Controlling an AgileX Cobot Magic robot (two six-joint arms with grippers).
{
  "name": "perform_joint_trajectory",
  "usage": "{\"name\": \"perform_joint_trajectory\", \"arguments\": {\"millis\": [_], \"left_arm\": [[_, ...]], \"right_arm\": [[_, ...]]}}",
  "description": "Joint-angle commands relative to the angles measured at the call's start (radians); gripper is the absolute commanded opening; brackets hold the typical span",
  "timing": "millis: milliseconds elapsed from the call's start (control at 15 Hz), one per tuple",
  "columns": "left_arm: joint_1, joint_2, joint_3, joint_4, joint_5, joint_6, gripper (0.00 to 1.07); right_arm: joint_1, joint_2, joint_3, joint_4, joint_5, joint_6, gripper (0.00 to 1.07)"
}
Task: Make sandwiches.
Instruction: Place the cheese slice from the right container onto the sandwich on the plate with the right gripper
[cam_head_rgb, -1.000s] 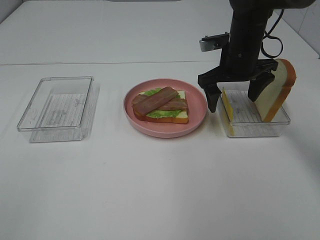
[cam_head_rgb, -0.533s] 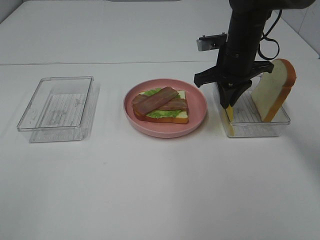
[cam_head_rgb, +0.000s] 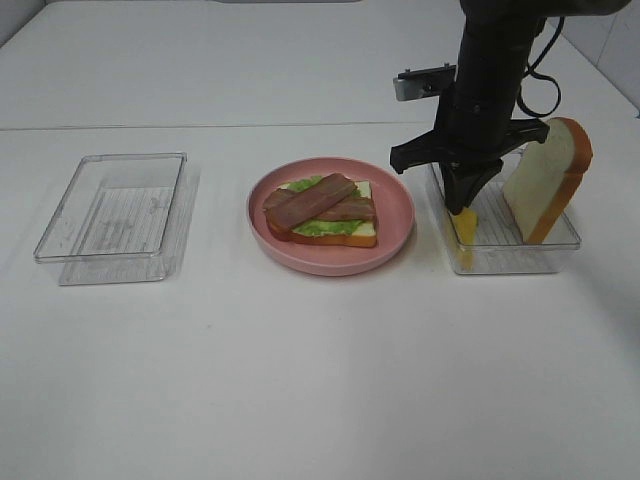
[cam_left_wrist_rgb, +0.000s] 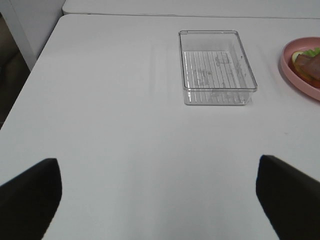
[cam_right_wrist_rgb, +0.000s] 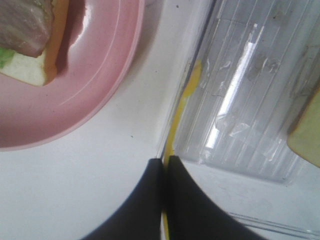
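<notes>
On the pink plate (cam_head_rgb: 397, 222) lies a bread slice (cam_head_rgb: 362, 234) with green lettuce (cam_head_rgb: 322, 228) and two bacon strips (cam_head_rgb: 312, 201) on top. My right gripper (cam_head_rgb: 462, 203) points down at the near-left wall of the right clear tray (cam_head_rgb: 520, 256) and is shut on the upright yellow cheese slice (cam_head_rgb: 464, 230). The right wrist view shows the fingers (cam_right_wrist_rgb: 145, 205) pinched on the cheese edge (cam_right_wrist_rgb: 182, 107). A second bread slice (cam_head_rgb: 548, 180) leans in that tray's right end. My left gripper (cam_left_wrist_rgb: 160, 200) is open and empty, far left of the plate.
An empty clear tray (cam_head_rgb: 115, 215) sits at the left of the white table; it also shows in the left wrist view (cam_left_wrist_rgb: 216, 67). The plate's rim (cam_left_wrist_rgb: 295, 75) shows at that view's edge. The right arm's body rises above the right tray.
My right gripper went from open astride the cheese slice to shut on it. The cheese now sits turned in the tray. The plate and left tray have not moved.
</notes>
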Motion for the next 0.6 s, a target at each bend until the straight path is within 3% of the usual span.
{"name": "perform_joint_trajectory", "arguments": {"millis": [67,333,600], "left_arm": [[0.001,-0.016,0.001,-0.008,-0.004,0.003,1.0],[0.001,-0.016,0.001,-0.008,-0.004,0.003,1.0],[0.001,-0.016,0.001,-0.008,-0.004,0.003,1.0]], "right_arm": [[-0.002,-0.048,0.001,-0.021,0.012,-0.007,0.0],[0.0,-0.142,0.001,0.01,0.005,-0.01,0.0],[0.001,-0.168,-0.015,0.167,-0.008,-0.065,0.0]]}}
